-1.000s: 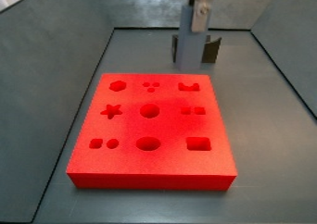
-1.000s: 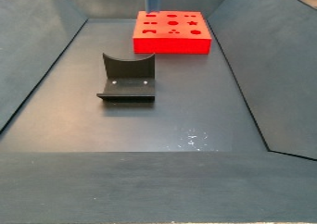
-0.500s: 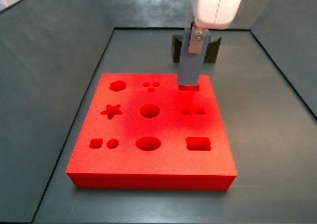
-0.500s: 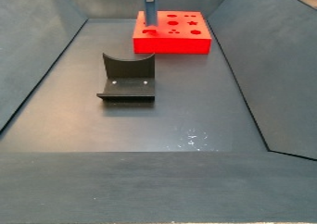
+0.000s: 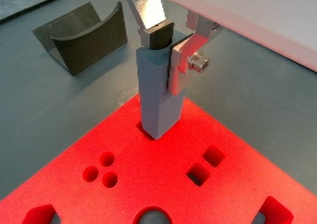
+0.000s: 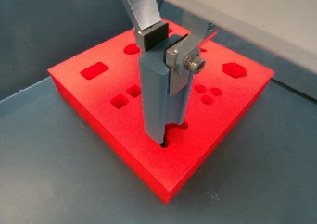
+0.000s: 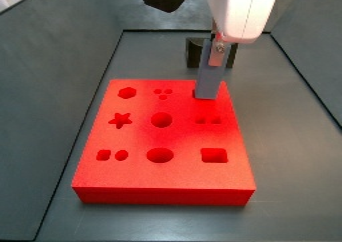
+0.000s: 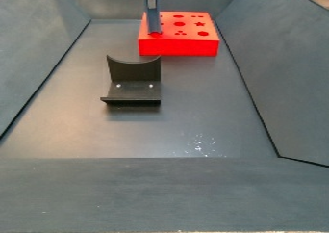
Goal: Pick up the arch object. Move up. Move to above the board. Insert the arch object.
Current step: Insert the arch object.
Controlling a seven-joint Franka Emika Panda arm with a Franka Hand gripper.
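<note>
My gripper (image 5: 168,47) is shut on the arch object (image 5: 161,89), a slim pale blue-grey piece held upright by its top. It also shows in a wrist view (image 6: 164,93) and in both side views (image 7: 211,81) (image 8: 150,20). The board (image 7: 160,136), a thick red slab with shaped recesses, lies under it. The arch object's lower end stands over, not yet in, the notched arch recess at the board's corner (image 6: 168,140). The gripper (image 7: 217,54) is right above that corner. A silver finger plate (image 6: 180,56) presses the piece's side.
The fixture (image 8: 131,78), a dark bracket with a scooped top on a base plate, stands on the grey floor away from the board (image 8: 180,33), and shows in a wrist view (image 5: 81,38). Sloped grey walls (image 7: 40,46) enclose the floor.
The gripper has lowered the arch object from above the board's corner recess down to the board's surface.
</note>
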